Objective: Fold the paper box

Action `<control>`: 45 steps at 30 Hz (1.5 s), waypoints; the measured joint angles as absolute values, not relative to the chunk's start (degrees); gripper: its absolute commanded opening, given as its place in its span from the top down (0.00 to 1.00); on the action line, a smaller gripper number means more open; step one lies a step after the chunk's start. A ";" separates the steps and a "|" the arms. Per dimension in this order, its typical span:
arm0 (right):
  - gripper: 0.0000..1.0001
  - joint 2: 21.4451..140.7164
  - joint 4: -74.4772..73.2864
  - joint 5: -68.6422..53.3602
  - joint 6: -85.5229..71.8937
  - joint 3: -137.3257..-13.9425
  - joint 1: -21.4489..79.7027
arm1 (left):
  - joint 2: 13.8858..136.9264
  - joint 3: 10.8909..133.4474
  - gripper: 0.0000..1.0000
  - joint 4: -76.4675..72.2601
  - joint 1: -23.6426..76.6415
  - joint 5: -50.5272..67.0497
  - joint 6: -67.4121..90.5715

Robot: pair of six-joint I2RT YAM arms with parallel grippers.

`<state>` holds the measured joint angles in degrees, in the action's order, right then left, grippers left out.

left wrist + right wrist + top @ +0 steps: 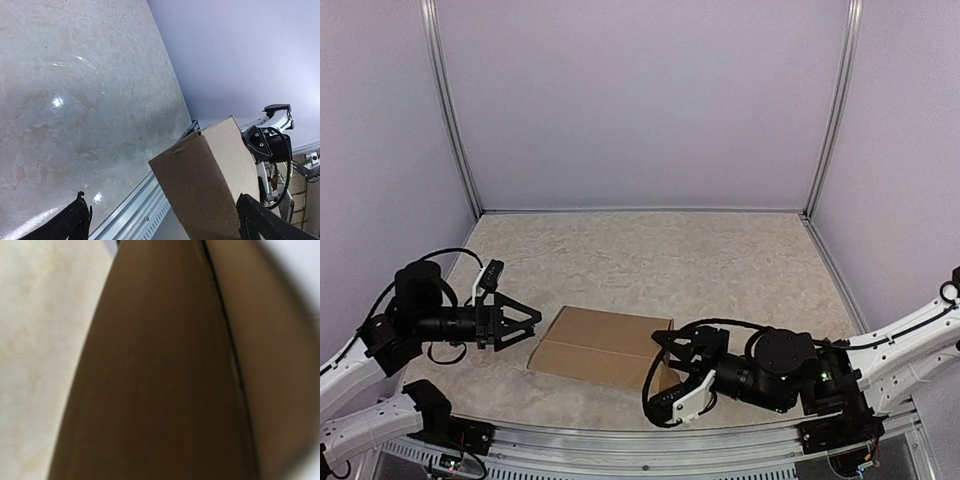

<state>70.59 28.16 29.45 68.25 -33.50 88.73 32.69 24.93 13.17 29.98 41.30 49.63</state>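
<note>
The paper box is a plain brown cardboard box, folded into a long flat shape, held up in the air over the table's front part. My left gripper is open just off the box's left end, not touching it. In the left wrist view the box's closed end stands between the two wide-apart fingertips. My right gripper straddles the box's right end, one finger behind it and one in front, shut on it. Brown cardboard fills the right wrist view and hides that gripper's fingers.
The beige marbled table is enclosed by white walls with aluminium posts at the back corners. A metal rail runs along the near edge.
</note>
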 measured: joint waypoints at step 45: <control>0.71 70.78 1.32 -17.96 2.42 -35.73 61.95 | 55.94 43.92 0.62 28.36 55.70 5.56 28.75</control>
